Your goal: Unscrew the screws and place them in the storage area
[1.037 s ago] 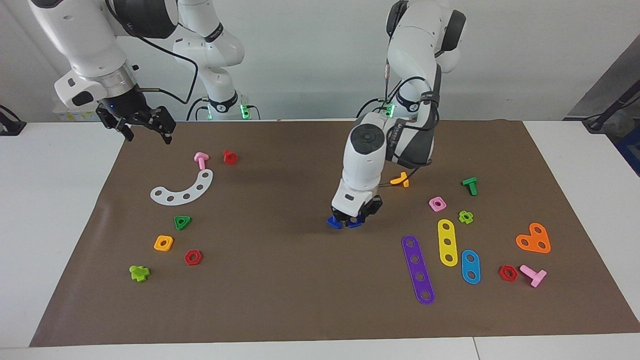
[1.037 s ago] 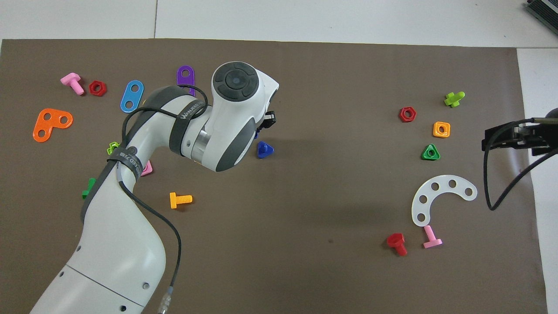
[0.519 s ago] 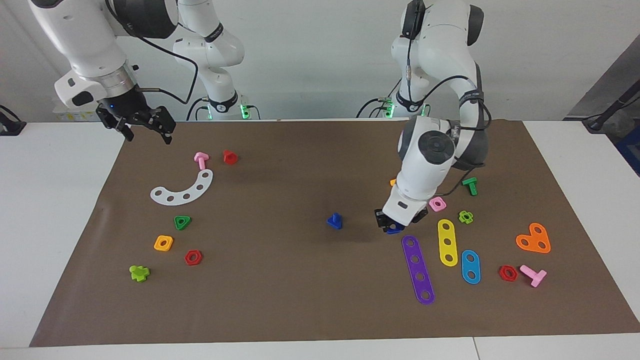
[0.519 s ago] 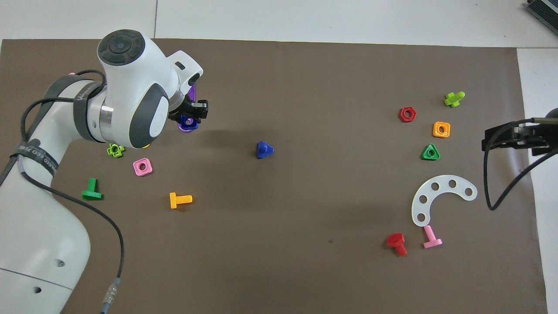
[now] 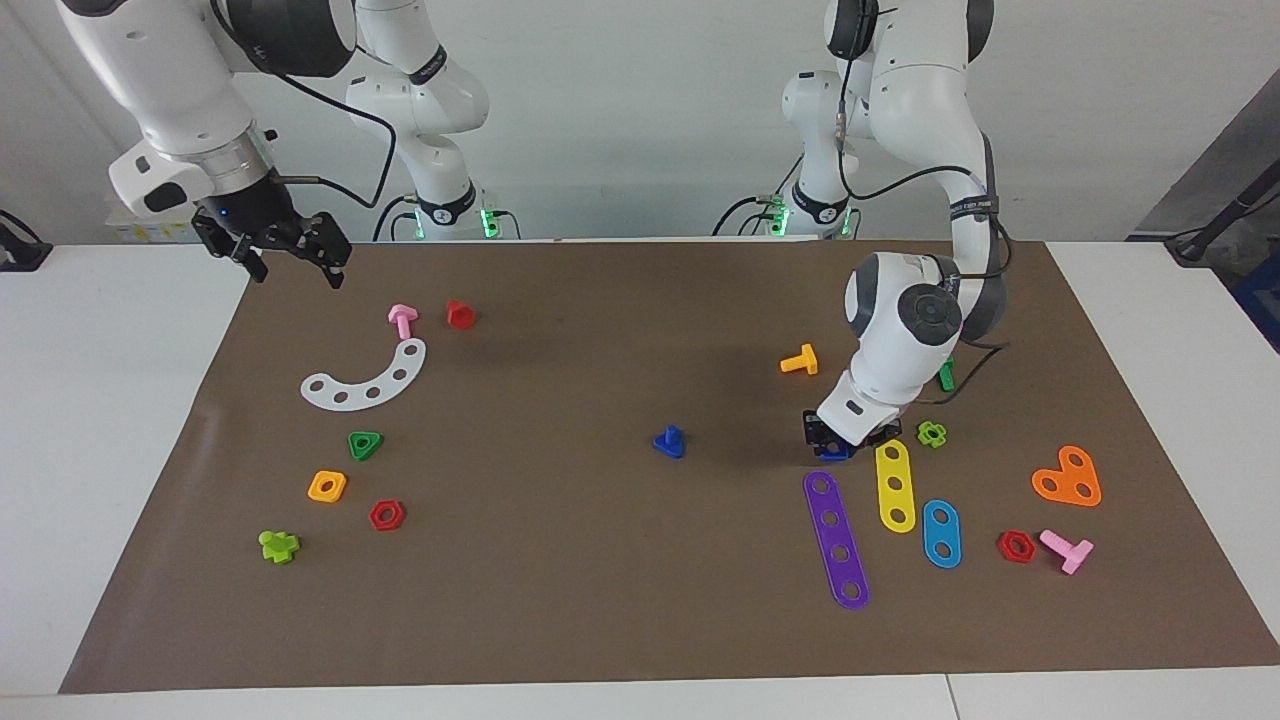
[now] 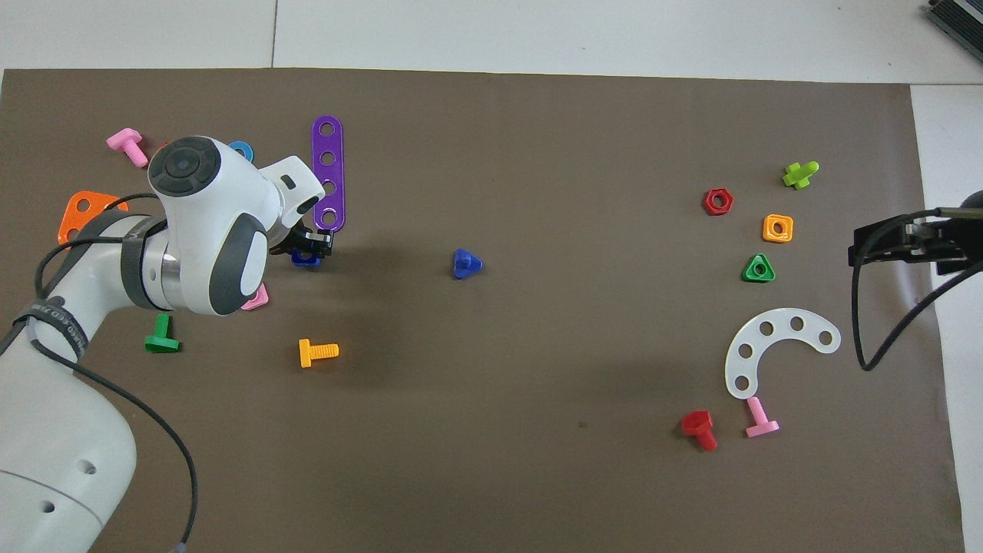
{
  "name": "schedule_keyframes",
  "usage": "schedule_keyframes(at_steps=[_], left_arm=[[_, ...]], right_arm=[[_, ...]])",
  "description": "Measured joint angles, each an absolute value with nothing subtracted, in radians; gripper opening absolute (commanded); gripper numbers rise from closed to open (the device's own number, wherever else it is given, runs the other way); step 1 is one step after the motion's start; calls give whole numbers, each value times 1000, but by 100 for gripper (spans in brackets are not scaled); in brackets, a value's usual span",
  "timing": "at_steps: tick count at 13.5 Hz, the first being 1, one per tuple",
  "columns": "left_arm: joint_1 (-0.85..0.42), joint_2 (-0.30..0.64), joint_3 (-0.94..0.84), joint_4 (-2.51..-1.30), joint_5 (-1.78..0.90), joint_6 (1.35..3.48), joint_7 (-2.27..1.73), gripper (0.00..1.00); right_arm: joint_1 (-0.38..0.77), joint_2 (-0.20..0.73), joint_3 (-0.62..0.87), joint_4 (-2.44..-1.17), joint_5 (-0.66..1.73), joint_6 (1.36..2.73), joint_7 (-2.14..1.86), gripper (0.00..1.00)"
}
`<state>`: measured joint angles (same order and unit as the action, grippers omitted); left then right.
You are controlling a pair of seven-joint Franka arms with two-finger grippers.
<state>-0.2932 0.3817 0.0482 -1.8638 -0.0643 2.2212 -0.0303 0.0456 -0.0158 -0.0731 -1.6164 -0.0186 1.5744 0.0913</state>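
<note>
The left claw (image 5: 838,447) is clamped on the dark-blue square nut (image 6: 306,259), low over the brown paper sheet (image 5: 600,580) beside the purple strip (image 5: 836,540); whether the nut touches down is unclear. The dark-blue bolt (image 5: 669,441) sits mid-sheet. The right claw (image 5: 290,255) waits, fingers apart, over the sheet's edge on the white bench (image 5: 90,420).

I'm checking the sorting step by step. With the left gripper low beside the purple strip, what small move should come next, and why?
Probably open the left gripper and let go of the dark-blue nut. It is shut on the nut, low over the paper beside the purple strip and yellow strip, among the loose parts. The dark-blue bolt waits mid-sheet; the right gripper waits open.
</note>
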Motion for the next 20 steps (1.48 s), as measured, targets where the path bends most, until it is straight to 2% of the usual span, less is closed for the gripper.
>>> schedule_keyframes(at_steps=[1,2,3,7,11,15,20], left_arm=[[-293,371,48,-1879,-64,2222,-26,70],[-293,363,48,-1887,-64,2222,-24,96],[-293,358,47,-1891,-64,2222,-22,100],[-289,342,49,-1878,-64,2206,-21,100],[-213,314,50,-1711,-64,1962,-1,100],[-93,253,54,-1659,-64,1832,146,100],[-17,170,62,-1654,-64,1737,214,100]], right_arm=[[52,-16,-71,-1618,-17,1584,91,100],[68,-16,-69,-1625,-16,1615,91,100],[89,-17,-67,-1641,-15,1660,91,100],[233,12,-61,-1748,-13,1860,200,100],[456,163,-55,-1749,-13,2017,473,100],[600,319,-53,-1672,-17,2135,642,100],[668,557,-53,-1477,-31,2157,696,100]])
